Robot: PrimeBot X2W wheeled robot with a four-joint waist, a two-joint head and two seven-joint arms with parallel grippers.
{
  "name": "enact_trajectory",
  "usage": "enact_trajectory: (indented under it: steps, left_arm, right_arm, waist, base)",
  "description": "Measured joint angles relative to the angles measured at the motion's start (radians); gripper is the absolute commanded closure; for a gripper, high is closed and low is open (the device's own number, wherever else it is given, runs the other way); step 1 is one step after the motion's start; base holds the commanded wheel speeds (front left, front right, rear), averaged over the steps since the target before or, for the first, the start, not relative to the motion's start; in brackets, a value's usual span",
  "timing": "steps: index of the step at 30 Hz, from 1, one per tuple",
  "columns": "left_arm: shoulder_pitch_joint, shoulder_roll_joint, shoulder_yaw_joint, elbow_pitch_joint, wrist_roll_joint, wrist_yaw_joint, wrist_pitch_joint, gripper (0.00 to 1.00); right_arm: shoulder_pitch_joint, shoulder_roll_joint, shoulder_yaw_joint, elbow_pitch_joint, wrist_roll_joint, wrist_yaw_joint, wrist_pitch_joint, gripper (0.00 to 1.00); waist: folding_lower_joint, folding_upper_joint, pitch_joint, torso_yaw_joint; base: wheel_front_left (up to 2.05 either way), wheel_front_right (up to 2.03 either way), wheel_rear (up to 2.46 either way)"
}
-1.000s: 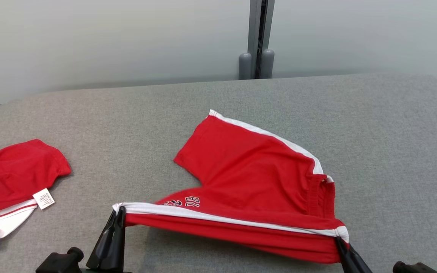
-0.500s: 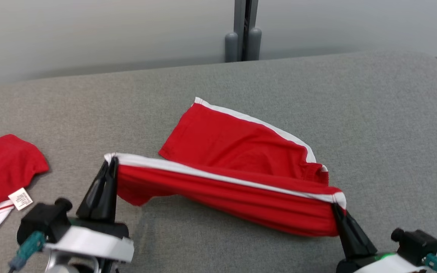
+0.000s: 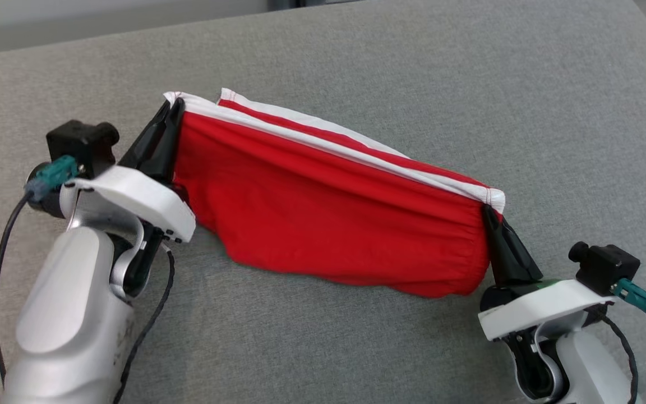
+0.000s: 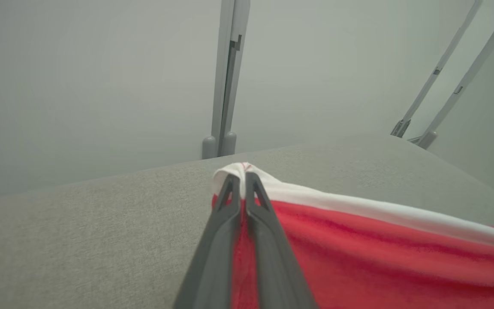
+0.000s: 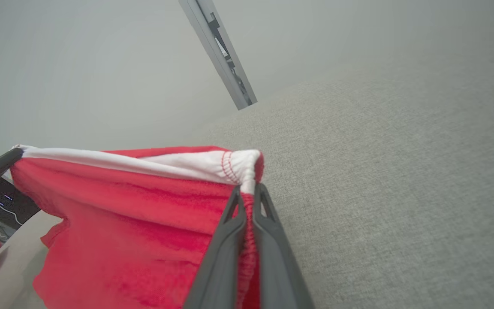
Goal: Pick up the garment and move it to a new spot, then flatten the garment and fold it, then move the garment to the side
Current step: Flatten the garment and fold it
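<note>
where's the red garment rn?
In the head view the red garment is centre frame over the grey surface, stretched between the left gripper at its left corner and the right gripper at its right.

Grey woven-fabric tabletop [image 3: 356,348] with a rounded corner, sagging lower edge of red white-trimmed cloth garment [image 3: 328,224] apparently touching it

The garment [image 3: 328,224] stretches between the left gripper [image 3: 172,109] and the right gripper [image 3: 488,210], over the table [image 3: 469,84].
</note>
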Motion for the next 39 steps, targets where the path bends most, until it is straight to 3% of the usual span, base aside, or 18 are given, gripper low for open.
enact_trajectory:
  steps: [13,14,15,16,17,23,30,34,39]
  left_arm:
    - [-0.299,-0.004,-0.058,0.427,-0.031,-0.023,-0.003,1.00]
    - [-0.316,-0.007,-0.065,0.453,-0.036,-0.024,-0.002,1.00]
    - [-0.330,-0.009,-0.070,0.476,-0.041,-0.026,-0.002,0.87]
    - [-0.330,-0.009,-0.070,0.476,-0.041,-0.026,-0.002,0.30]
    - [-0.343,-0.012,-0.077,0.499,-0.044,-0.026,-0.003,0.00]
    - [-0.383,-0.022,-0.119,0.575,-0.077,-0.029,-0.064,0.00]
    - [-0.373,-0.026,-0.114,0.580,-0.084,-0.017,-0.230,0.00]
    - [-0.288,-0.026,-0.062,0.473,-0.085,0.024,-0.261,0.00]
    - [-0.151,-0.023,0.011,0.246,-0.041,0.105,-0.263,0.00]
  right_arm:
    - [-0.145,0.003,0.081,0.118,0.084,0.000,-0.046,1.00]
    - [-0.152,0.003,0.086,0.123,0.088,0.000,-0.049,0.90]
    - [-0.159,0.003,0.091,0.130,0.088,0.000,-0.049,0.62]
    - [-0.159,0.003,0.091,0.130,0.088,0.000,-0.049,0.36]
    - [-0.167,0.003,0.095,0.137,0.088,0.000,-0.049,0.00]
    - [-0.185,0.003,0.099,0.115,0.059,0.000,-0.052,0.00]
    - [-0.126,0.003,-0.009,-0.034,-0.076,0.000,-0.054,0.00]
    - [-0.087,0.002,-0.090,-0.119,-0.173,0.000,-0.055,0.00]
    - [-0.065,-0.015,-0.146,-0.142,-0.228,0.000,-0.057,0.00]
  waist:
    - [0.0000,0.0000,0.112,-0.076]
    - [0.0000,0.0000,0.117,-0.079]
    - [0.0000,0.0000,0.121,-0.081]
    - [0.0000,0.0000,0.121,-0.081]
    - [0.0000,0.0000,0.124,-0.083]
    - [0.0000,0.0000,0.129,-0.082]
    - [0.0000,0.0000,0.105,-0.053]
    - [0.0000,0.0000,0.074,-0.024]
    - [0.0000,0.0000,0.040,0.008]
  base:
    - [0.00,0.00,0.00]
    - [0.00,0.00,0.00]
    - [0.00,0.00,0.00]
    - [0.00,0.00,0.00]
    - [0.00,0.00,0.00]
    - [0.00,0.00,0.00]
    - [0.00,0.00,0.00]
    - [0.00,0.00,0.00]
    - [0.00,0.00,0.00]
